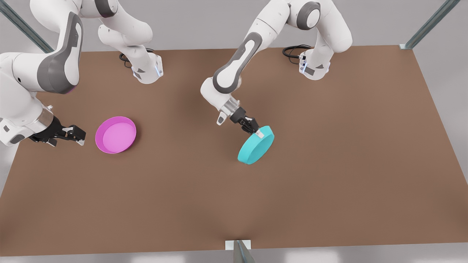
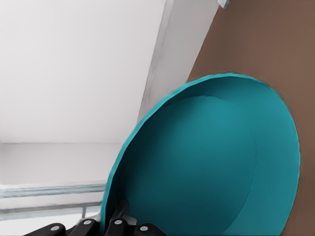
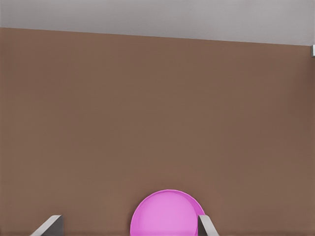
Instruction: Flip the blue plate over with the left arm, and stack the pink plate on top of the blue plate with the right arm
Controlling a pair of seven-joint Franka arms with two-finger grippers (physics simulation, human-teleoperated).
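Note:
The blue plate [image 1: 256,146] is tilted steeply on edge right of the table's middle, its flat underside facing the front view. My left gripper [image 1: 257,132] is shut on its upper rim. The left wrist view looks into the plate's hollow inside [image 2: 211,162], with the left gripper [image 2: 118,223] clamped at its edge. The pink plate [image 1: 115,134] rests upright on the table at the front view's left. My right gripper [image 1: 77,137] hovers low just left of it, open, apart from the rim. In the right wrist view the pink plate [image 3: 167,214] lies just ahead of the spread fingertips [image 3: 206,226].
Both arm bases [image 1: 148,71] [image 1: 314,67] stand at the far edge of the brown table [image 1: 329,190]. A metal post [image 1: 239,252] rises at the middle of the near edge. Frame struts cross the far corners.

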